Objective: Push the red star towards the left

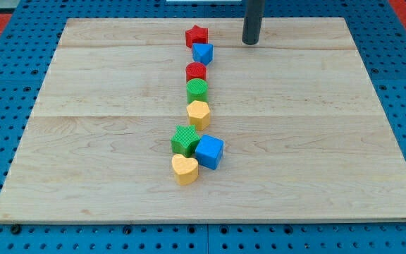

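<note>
My tip, a bare rod with no pincer to open or close, rests at the bench's far edge, right of the red star. The star abuts a blue block; probably light, rigid, prone to rotate: push its right face.

our tip right of red star, open counter between them, blue block touching the star's lower right
</note>
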Available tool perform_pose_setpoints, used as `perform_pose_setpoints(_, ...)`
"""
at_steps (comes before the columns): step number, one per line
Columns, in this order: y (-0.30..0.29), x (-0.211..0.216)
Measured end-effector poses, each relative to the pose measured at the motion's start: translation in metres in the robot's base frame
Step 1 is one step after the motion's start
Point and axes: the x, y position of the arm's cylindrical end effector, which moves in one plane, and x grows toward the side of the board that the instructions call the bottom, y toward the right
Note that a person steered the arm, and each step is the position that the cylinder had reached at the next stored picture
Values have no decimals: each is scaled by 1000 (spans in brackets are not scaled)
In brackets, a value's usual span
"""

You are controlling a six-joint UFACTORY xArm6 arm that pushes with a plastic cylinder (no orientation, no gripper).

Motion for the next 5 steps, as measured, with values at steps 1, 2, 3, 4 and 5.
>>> perform_pose_setpoints(1,21,-16)
perform_pose_setpoints(2,45,-23)
perform_pose_setpoints(3,9,-24)
perform_pose_setpoints(4,-44,-20)
perform_pose_setpoints(5,-70,22)
